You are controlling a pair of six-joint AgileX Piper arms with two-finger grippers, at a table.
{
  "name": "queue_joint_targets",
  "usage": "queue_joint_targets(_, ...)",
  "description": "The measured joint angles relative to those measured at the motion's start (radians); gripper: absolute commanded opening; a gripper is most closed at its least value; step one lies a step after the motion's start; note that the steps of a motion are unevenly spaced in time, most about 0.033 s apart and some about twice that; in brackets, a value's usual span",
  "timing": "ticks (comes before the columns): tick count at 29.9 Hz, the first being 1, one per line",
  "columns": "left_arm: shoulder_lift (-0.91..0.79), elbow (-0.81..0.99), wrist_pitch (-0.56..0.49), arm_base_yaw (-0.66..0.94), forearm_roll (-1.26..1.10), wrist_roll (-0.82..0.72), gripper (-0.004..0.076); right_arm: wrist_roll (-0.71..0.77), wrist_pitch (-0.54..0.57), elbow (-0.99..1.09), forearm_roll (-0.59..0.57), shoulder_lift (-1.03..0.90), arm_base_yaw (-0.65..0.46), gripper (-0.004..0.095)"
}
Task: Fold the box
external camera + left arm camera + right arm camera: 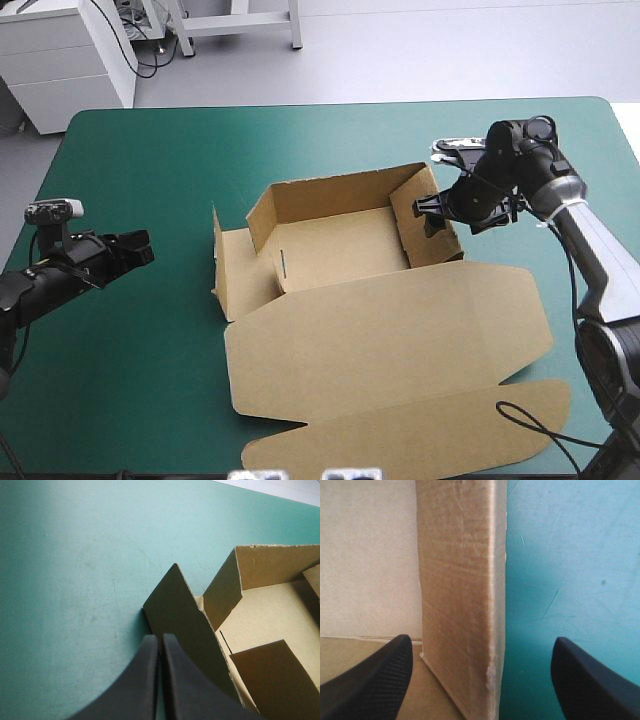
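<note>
The right gripper (pixel 482 642) stands wide, straddling the right wall of the brown box (pixel 345 250), which only its wrist view makes plain; the left gripper (pixel 161 640) is closed, pointing at the left flap; the box sits mid-table on the teal-green cover (pixel 140 150), back and right walls raised, lid flat toward the near edge.

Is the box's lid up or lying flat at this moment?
Flat. The lid lies spread on the teal-green cover, in front of the tray, whose back wall stands raised.
</note>
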Motion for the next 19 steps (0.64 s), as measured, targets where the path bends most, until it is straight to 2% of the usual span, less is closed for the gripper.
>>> queue_joint_targets(10, 0.0, 0.0, 0.0, 0.0, -0.001, -0.002, 0.0008, -0.008, -0.004, 0.001, -0.001, 0.074, 0.0, 0.0715)
queue_joint_targets(12, 0.0, 0.0, 0.0, 0.0, -0.001, -0.002, 0.0008, -0.011, -0.004, 0.001, -0.001, 0.083, 0.0, 0.0683)
queue_joint_targets(14, 0.0, 0.0, 0.0, 0.0, -0.001, -0.002, 0.0008, -0.012, -0.004, 0.001, -0.001, 0.093, 0.0, 0.0594)
queue_joint_targets(16, 0.0, 0.0, 0.0, 0.0, -0.001, -0.002, 0.0008, -0.024, -0.005, 0.001, 0.004, 0.104, 0.0, 0.0437)
queue_joint_targets(19, 0.0, 0.0, -0.002, 0.0, -0.001, -0.002, 0.0008, -0.036, -0.007, 0.001, 0.007, 0.117, 0.0, 0.0141)
